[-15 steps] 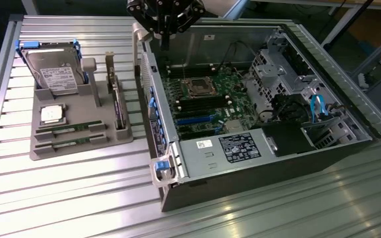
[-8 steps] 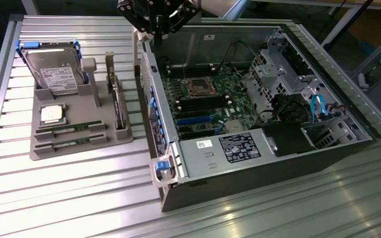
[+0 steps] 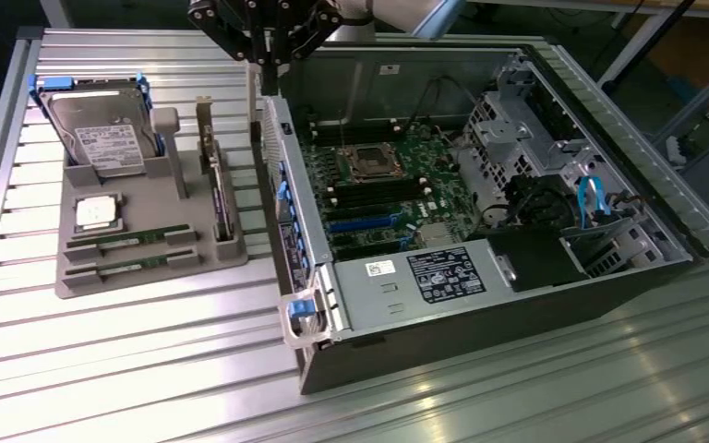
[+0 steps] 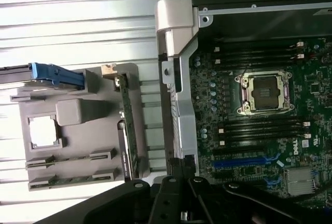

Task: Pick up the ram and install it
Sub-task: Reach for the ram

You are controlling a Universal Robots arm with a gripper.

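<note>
The black pincer (image 3: pixel 269 57), clenched and seemingly empty, hung beyond the grey plastic tray (image 3: pixel 145 281), whose slot held the narrow green ram stick (image 3: pixel 126 242). Descending clenched, it might strike the stick rather than straddle it.

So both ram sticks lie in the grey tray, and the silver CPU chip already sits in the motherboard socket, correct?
Not quite. The socket is empty; the silver CPU chip sits in the grey tray, as the wrist view shows. Both ram sticks do lie there.
</note>
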